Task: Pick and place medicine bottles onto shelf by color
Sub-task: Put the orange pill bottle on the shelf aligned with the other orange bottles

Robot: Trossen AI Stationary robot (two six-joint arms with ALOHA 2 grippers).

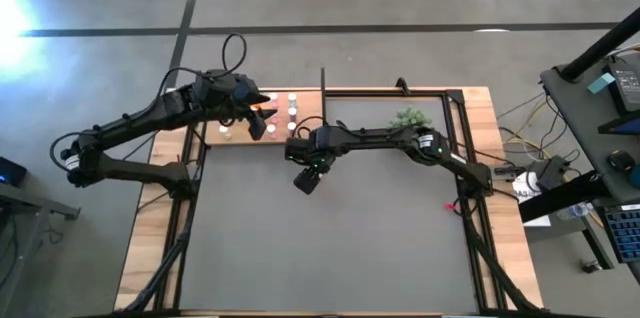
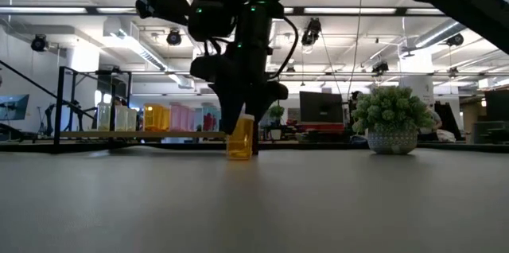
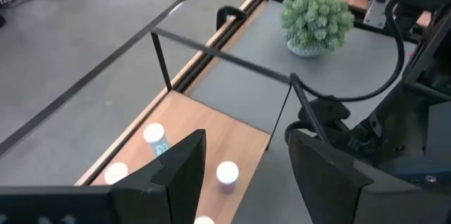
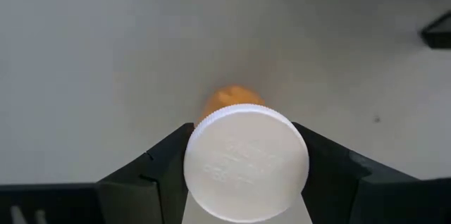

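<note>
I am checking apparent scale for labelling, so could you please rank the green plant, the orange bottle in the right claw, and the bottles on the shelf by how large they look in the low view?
1. Green plant.
2. Orange bottle.
3. Shelf bottles: they stand farther back than the orange bottle, so that ranking is unsure.

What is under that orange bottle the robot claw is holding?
The orange bottle, pinched by the right gripper, stands on the grey mat. Its white cap covers its top, so nothing inside can be seen.

Right arm reaches in, elbow bent, its claw point(image 4: 246, 175) pointing down, fingers clamped on a capped bottle point(image 4: 245, 159); left claw point(image 3: 246, 175) hovers with fingers parted, holding nothing
</note>
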